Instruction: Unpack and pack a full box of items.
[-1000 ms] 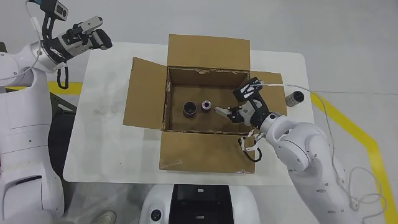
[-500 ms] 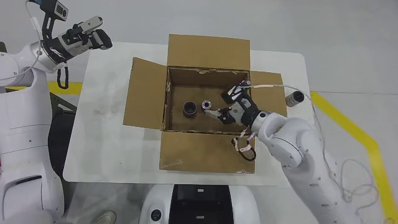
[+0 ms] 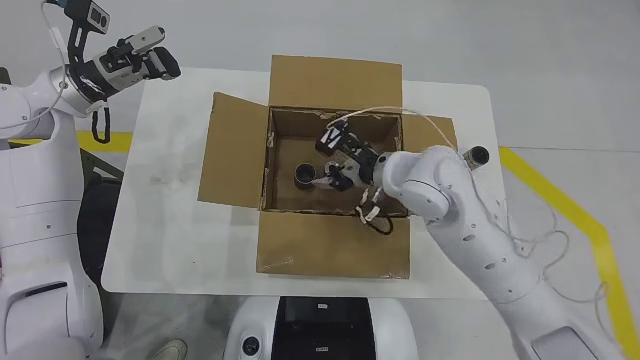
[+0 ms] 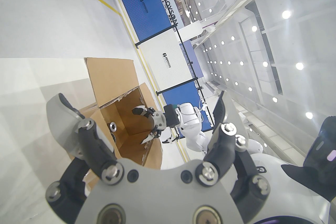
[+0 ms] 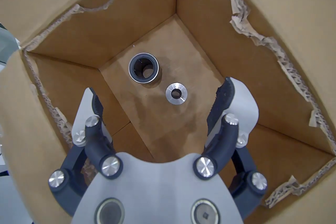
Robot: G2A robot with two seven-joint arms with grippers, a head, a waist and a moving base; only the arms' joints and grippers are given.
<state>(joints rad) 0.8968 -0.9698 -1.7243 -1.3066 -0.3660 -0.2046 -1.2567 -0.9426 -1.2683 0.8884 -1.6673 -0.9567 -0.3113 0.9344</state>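
Top view: open cardboard box [image 3: 236, 150] sits mid white table [image 3: 170, 220], all four flaps folded out. R arm comes in over box's right side; right gripper [image 3: 335, 174] is down inside, fingers spread, nothing held. Just beside it on the box floor stands a black sleeve [image 3: 304, 173], upright, bore facing up. A small silver bushing lies by the fingertips, partly covered by the gripper here. One more dark cylinder [image 3: 477, 156] lies outside the box on the table near the right edge, well apart from the gripper. Left gripper [image 3: 163, 61] hangs above the far left table corner, well apart from the box, carrying nothing. Left wrist view: left gripper [image 4: 141, 99] fingers wide apart, empty. Past them the box [image 4: 110, 78] with its flaps folded out, and inside it the right gripper [image 4: 141, 126], also spread. Right wrist view: cam looks down into the box [image 5: 147, 25], torn corrugated edges along its rim. Right gripper [image 5: 160, 96] is released, pads [image 5: 223, 96] wide, no contact w/ anything. Black sleeve [image 5: 143, 71] stands on the floor near a corner, silver rim round the top. Silver bushing [image 5: 176, 93] lies flat just beside it, hole up, not touching it, roughly between the two fingertips but lower down on the floor.
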